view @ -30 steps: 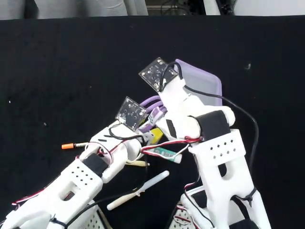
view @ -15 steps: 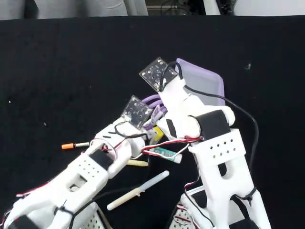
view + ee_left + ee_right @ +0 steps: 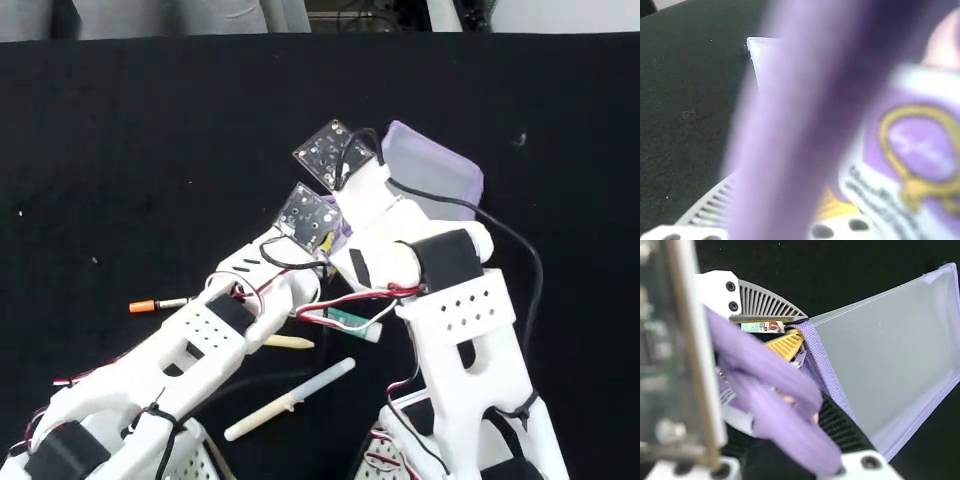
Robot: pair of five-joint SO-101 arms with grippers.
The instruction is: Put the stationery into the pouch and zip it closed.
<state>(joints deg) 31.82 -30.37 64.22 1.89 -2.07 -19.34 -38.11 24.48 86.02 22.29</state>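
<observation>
The left hand [image 3: 322,232], now clamped on the pouch's edge [image 3: 910,150], has pushed toward one o'clock to the mouth of the pouch [image 3: 440,170], which has shifted the same way. The right hand [image 3: 352,200] sits alongside, grip impossible to tell. Insertion looks close; a white pen [image 3: 290,400] waits at seven o'clock.

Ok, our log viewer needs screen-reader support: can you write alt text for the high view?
Two white robot arms meet at a pale purple pouch near the middle of a black table. Nearer the camera lie an orange-tipped pen and a cream pen.

A black table [image 3: 120,130] bears a few pale specks [image 3: 20,212].
</observation>
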